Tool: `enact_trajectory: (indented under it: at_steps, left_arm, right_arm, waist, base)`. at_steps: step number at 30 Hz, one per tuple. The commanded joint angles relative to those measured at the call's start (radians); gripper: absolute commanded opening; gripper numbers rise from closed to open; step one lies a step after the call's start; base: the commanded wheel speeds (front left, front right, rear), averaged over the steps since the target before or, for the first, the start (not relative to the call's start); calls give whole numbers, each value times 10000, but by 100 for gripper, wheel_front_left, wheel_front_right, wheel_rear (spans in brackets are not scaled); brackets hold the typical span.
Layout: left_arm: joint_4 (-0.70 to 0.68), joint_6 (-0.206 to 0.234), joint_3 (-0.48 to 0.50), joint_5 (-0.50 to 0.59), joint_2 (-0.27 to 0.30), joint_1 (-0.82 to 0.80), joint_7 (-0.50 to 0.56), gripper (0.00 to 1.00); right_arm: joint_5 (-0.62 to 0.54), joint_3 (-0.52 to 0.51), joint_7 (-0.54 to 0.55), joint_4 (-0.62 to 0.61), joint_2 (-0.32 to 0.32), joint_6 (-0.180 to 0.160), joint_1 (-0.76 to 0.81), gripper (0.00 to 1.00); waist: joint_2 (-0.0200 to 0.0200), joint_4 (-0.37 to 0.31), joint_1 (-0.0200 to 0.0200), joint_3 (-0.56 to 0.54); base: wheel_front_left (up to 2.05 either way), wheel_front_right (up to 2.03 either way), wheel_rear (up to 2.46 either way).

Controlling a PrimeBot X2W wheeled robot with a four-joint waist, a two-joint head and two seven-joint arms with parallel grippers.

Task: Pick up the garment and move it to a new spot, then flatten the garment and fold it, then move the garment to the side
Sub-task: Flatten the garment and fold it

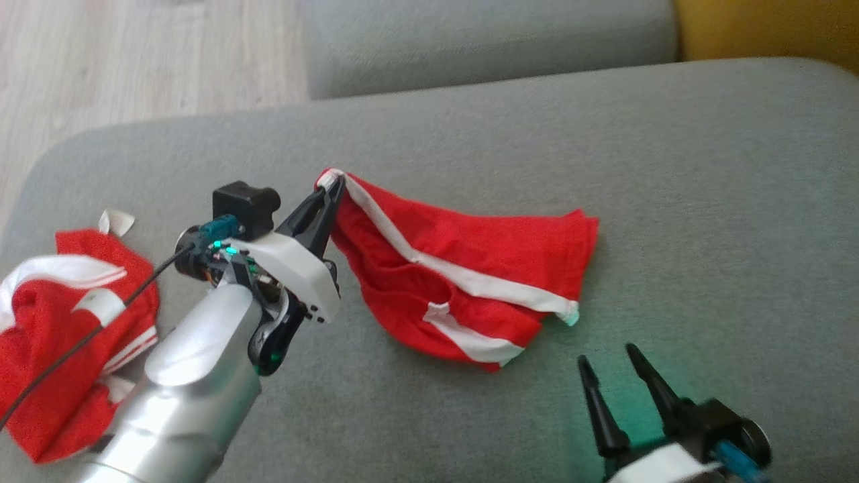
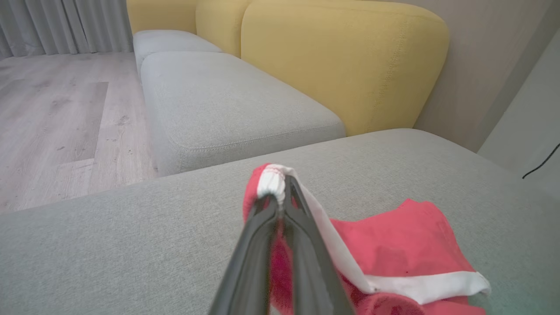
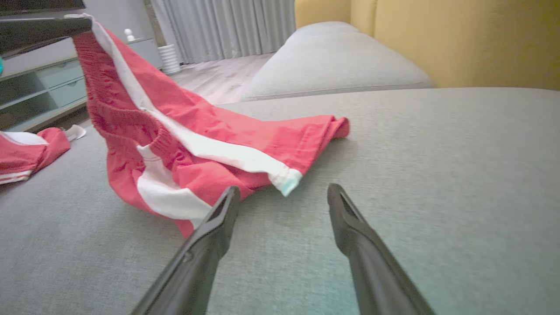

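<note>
Grey sofa cushion [image 1: 671,201] carries the red garment [image 1: 470,268], soft and floppy, trailing from the left gripper [image 1: 333,190], whose fingertips pinch its white-banded corner. Near the striped hem hovers the right gripper [image 1: 606,355], fingers spread and empty; that hem looks the likeliest next hold.

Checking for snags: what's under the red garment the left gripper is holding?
The grey cushion. The left gripper holds one white-trimmed corner raised; the rest of the red garment lies slumped on the cushion. Anything beneath those folds is covered.

Left claw [image 1: 333,188] clamped; right claw [image 1: 607,357] spread.
</note>
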Motion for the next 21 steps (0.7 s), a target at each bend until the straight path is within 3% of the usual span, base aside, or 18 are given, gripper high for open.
enact_trajectory:
  at_steps: [1, 6, 19, 21]
  left_arm:
    - [-306, -31, 313, -43, 245, -755, -126, 0]
    - [-224, -113, 250, -82, 321, -958, -290, 0]
    - [-55, -185, -21, -107, 188, -1346, -537, 0]
    - [-55, -194, -70, -115, 175, -1404, -556, 0]
  right_arm:
    - [-68, 294, -38, -224, -133, 65, -551, 100]
    - [-215, 647, -38, 363, -180, 65, -1191, 100]
    - [-1262, 86, -38, 1758, -41, 65, -2294, 100]
    - [-1326, 71, -38, 1845, -31, 65, -2414, 95]
  waist:
    - [0, 292, 0, 301]
    - [0, 560, 0, 529]
    - [0, 799, 0, 799]
    - [0, 835, 0, 846]
  base:
    - [0, 0, 0]
    - [0, 0, 0]
    - [0, 0, 0]
    - [0, 0, 0]
